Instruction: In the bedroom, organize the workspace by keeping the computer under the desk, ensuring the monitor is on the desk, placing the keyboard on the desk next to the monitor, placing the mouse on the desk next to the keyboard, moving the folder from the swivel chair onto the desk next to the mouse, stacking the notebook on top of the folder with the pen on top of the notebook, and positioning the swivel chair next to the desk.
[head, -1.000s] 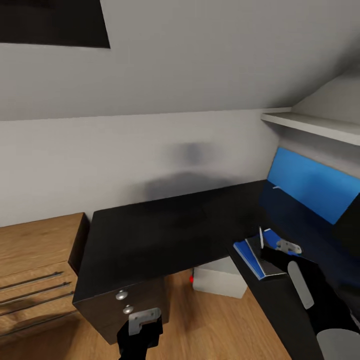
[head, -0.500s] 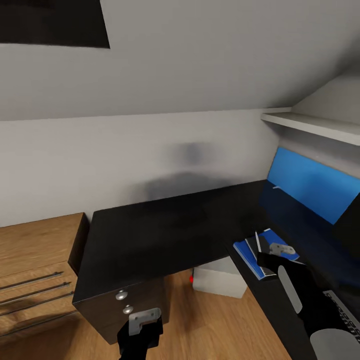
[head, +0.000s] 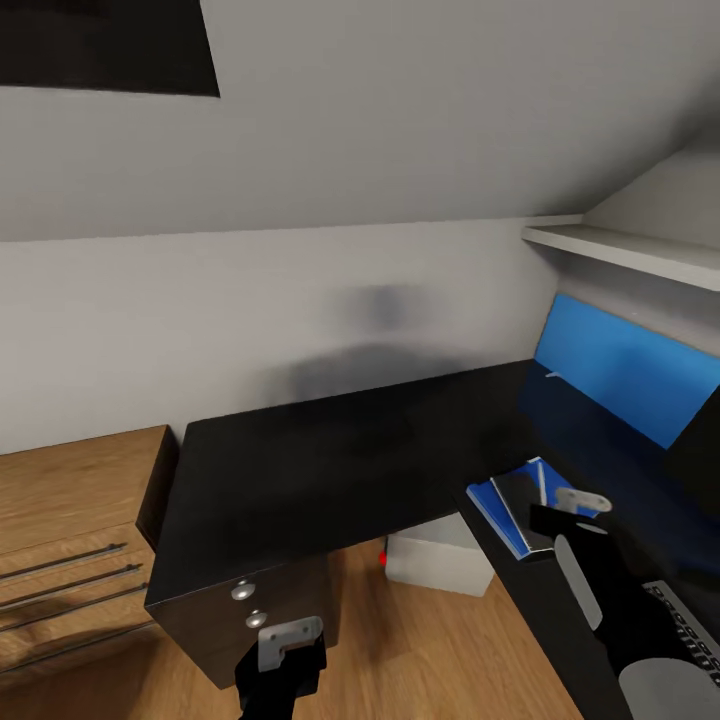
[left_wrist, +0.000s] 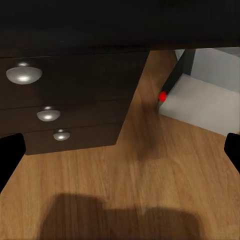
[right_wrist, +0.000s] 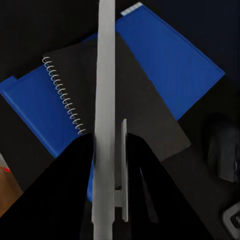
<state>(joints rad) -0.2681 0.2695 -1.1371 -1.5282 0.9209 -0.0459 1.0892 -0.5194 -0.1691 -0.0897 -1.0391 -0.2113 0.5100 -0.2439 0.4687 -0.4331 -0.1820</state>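
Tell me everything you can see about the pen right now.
The pen is a slim, straight, white-silver stick with a flat clip along one side, smooth like plastic or metal. The right gripper is shut on its lower part, holding it above the grey spiral-bound notebook, which lies on the blue folder on the desk. In the head view the pen shows as a thin pale line. Whether its tip touches the notebook cannot be told.

Soft even light; blurry shadow on wall (head: 380, 340); renders slightly blurry.

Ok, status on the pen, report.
Right tool shut on pen, over notebook stacked on folder. Left tool open, low by the desk drawers. Mouse beside the stack, nothing blocking.
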